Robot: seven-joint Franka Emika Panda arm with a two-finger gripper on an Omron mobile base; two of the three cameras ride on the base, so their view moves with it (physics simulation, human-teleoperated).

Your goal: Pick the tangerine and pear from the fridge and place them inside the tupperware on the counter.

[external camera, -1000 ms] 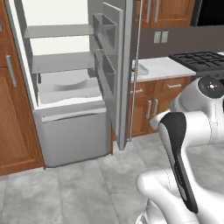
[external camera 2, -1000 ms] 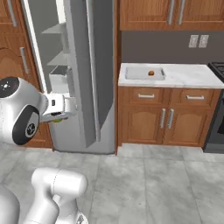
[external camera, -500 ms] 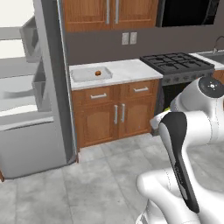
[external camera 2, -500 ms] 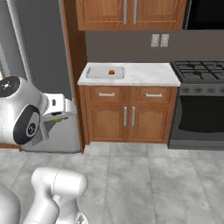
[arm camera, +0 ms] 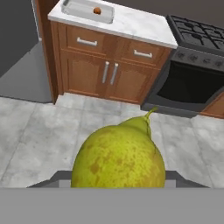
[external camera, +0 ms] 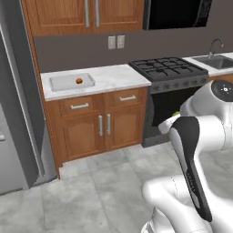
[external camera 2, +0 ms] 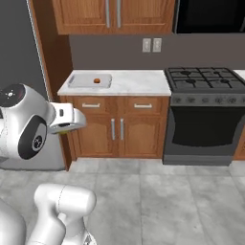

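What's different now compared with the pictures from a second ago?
The base has turned away from the open fridge, so the whole view has swung: the counter and the stove now sit ahead. Nothing was taken hold of or let go. The tool is still shut on the pear, and the tangerine still lies in the tupperware on the counter.

Pear [arm camera: 119, 157] covers the gripper fingertips in hand view; its base is cut by the grey band, so contact pts can't be seen. Fridge [external camera: 16, 113] cut off at left edge of left base view, interior not visible. Tangerine [external camera: 79, 81] in tupperware [external camera: 61, 82] too small for detail. Sink [external camera: 218, 61] cut by right edge.
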